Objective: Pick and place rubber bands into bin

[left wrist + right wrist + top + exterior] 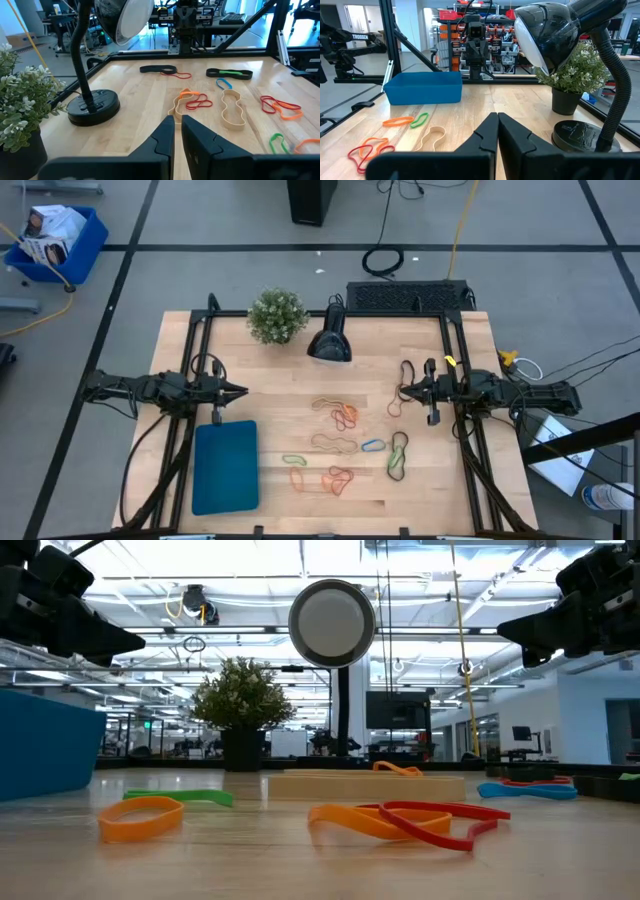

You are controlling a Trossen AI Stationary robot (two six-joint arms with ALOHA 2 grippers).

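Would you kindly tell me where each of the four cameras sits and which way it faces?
High view: overhead, straight down on the table; both arms, the bin.
Low view: tabletop height, level across the rubber bands; both tools overhead.
Left wrist view: on the left arm, facing across the table; the left tool, nearly closed.
Right wrist view: on the right arm, facing the bin; the right tool, shut.
Shared: every view shows the desk lamp and potted plant.

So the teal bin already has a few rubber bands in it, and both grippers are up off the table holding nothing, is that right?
Not quite. The bin holds no rubber bands; the high view shows them all lying on the wood to its right. The rest stands: the left gripper and right gripper hang above the table, holding nothing.
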